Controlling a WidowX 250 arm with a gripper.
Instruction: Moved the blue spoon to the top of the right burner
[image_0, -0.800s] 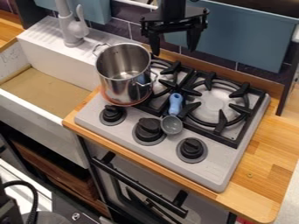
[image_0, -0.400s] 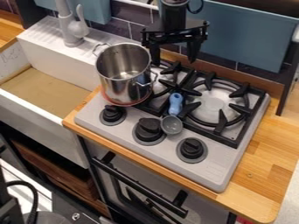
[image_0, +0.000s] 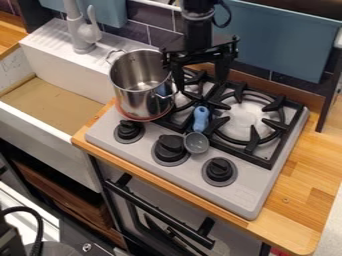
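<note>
My gripper (image_0: 201, 86) hangs over the back middle of the stove, its two fingers spread apart with nothing between them. Below it and slightly toward the front is the blue spoon (image_0: 200, 118). Its blue handle lies on the grate between the two burners, and its grey bowl rests on the stove's front panel, between the middle and right knobs. To the right of the spoon is the right burner (image_0: 245, 121), a round plate ringed by black grate prongs.
A steel pot (image_0: 141, 86) stands on the left side of the stove, close to my gripper's left. Three black knobs line the stove's front (image_0: 254, 187). Left of the stove is a white sink (image_0: 63, 90) with a grey faucet (image_0: 81, 30). A tiled wall rises behind.
My gripper has come down and slightly forward, closer to the spoon, with its fingers staying apart. The spoon and pot have not moved.
</note>
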